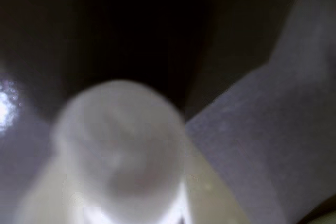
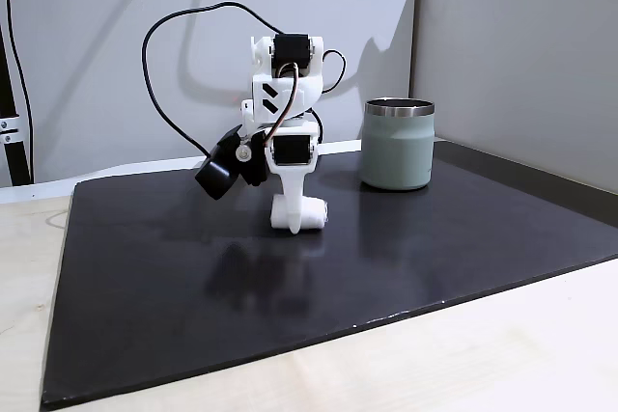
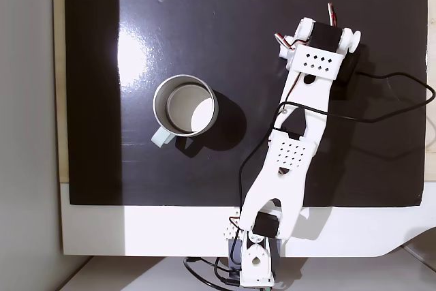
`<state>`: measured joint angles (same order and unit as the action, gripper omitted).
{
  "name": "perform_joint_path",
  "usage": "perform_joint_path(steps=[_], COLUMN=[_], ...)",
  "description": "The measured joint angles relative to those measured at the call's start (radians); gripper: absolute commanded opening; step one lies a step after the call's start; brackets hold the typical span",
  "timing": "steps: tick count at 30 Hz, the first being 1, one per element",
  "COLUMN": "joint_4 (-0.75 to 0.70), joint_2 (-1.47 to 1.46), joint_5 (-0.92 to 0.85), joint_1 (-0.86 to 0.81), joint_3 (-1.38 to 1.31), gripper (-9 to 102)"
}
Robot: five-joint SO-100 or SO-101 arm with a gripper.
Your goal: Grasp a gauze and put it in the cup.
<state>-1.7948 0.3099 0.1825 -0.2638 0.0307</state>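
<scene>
My pincer (image 2: 294, 214) is down on the mat (image 2: 193, 267), fingers around the gauze roll (image 2: 311, 213) lying on its side — whether clamped, I cannot tell — cup (image 2: 397, 145) stands well right.

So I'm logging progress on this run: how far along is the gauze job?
Early stage. The gripper is down on the black mat at the gauze, its fingers around the roll; the blurred wrist view leaves a firm grip unclear. Left to do: lift it, carry it to the cup, which looks empty from above, and drop it in.
</scene>
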Motion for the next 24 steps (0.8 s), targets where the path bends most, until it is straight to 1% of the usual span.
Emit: perform_joint_path(steps=[8,12,16,24], joint_4=[0.002,0.002,0.002,0.002], joint_2=[0.005,0.060,0.170,0.514], joint_5=[0.000,0.000,0.000,-0.011], joint_1=[0.000,0.003,0.011,0.041], joint_3=[0.006,0.074,0.183,0.442], gripper=[0,0,0,0])
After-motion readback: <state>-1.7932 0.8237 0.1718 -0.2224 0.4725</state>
